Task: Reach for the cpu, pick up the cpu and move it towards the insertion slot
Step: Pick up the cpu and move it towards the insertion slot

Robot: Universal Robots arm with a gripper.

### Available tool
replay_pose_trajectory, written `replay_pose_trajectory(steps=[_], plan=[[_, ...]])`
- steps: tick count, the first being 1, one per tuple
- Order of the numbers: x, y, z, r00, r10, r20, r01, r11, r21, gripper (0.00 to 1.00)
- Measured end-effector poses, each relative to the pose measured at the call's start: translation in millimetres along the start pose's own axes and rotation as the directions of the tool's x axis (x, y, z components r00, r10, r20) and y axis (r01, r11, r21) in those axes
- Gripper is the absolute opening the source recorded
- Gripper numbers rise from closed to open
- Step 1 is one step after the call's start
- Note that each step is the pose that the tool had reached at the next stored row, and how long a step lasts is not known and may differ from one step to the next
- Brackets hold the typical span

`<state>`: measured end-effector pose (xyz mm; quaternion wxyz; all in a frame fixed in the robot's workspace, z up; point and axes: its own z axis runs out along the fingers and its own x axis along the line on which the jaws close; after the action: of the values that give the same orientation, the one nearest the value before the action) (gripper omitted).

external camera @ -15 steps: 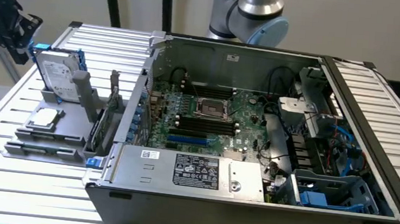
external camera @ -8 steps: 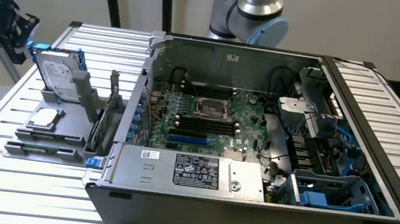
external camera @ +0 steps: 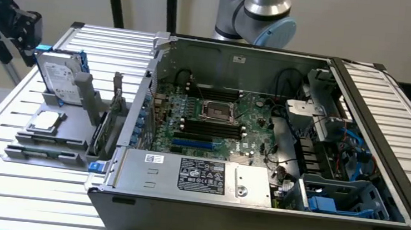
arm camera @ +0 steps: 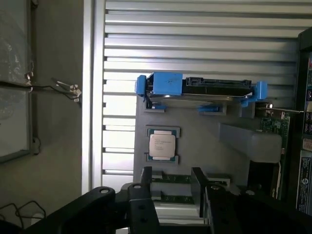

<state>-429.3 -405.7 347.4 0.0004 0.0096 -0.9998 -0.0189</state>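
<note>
The cpu is a small square chip with a silver top. It lies flat in a recess of the grey holder, below the hard drive in the picture. My gripper hovers over the holder, open, with nothing between its two dark fingers. It stands apart from the cpu, over the memory sticks. In the exterior view the cpu rests on the holder at the left of the computer case. The insertion slot is the shiny-framed socket on the green board inside the case.
A silver hard drive with blue rails stands upright at the holder's back, also seen as the hard drive. The open computer case lies on a slatted metal table. A black device hangs at the exterior view's left edge.
</note>
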Motion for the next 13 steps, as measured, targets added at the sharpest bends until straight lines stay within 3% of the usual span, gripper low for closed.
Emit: replay_pose_trajectory(steps=[7, 13], plan=[[0.2, -0.3, 7.9, 1.0, 0.0, -0.0011, 0.0, 1.0, 0.002, 0.71], [0.2, -0.7, 18.8, 1.0, 0.0, -0.001, 0.0, 1.0, 0.002, 0.71]])
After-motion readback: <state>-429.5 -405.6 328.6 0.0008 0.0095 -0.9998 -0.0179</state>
